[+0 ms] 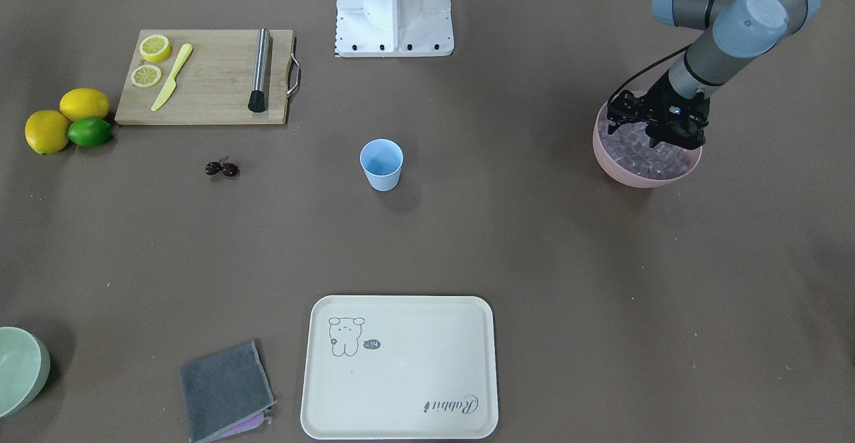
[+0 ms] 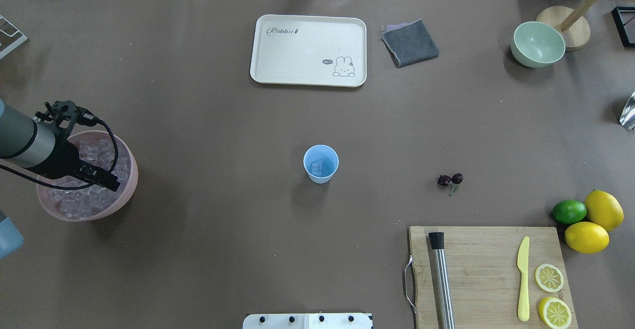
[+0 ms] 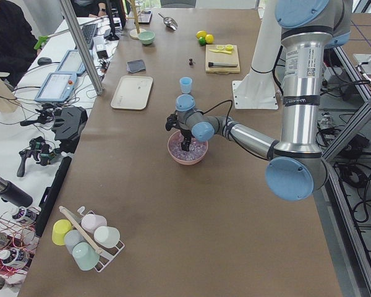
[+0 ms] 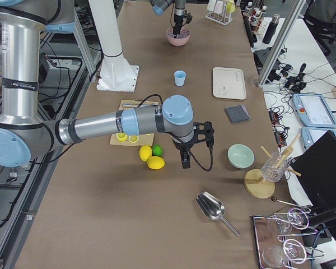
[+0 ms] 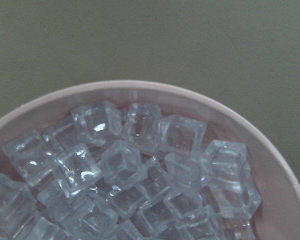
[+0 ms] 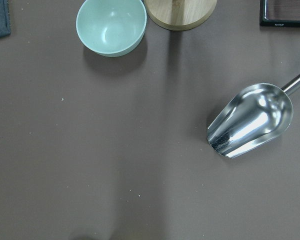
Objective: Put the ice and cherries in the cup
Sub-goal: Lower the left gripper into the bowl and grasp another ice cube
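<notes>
Ice (image 5: 122, 165) is heaped in pink bowl (image 5: 290, 175) at robot's left end of table (image 2: 198, 120); one cube (image 2: 317, 168) is seen inside cup (image 2: 321, 164), mid-table. Cherries (image 2: 450, 179) are laid on table on cup's right in overhead view, well apart. Left gripper (image 1: 671, 134) is held over the ice, right gripper (image 4: 185, 162) nr lemons (image 4: 155, 162); both are open.

Brown table (image 2: 198, 249), thinly laid.
Cup (image 2: 317, 179) at centre; cherries (image 2: 450, 179), cutting board (image 2: 486, 259), lemons (image 2: 587, 236) and lime (image 2: 569, 211) to one side, pink bowl (image 2: 130, 185) opposite, tray (image 2: 297, 51) and cloth (image 2: 410, 42) beyond.
</notes>
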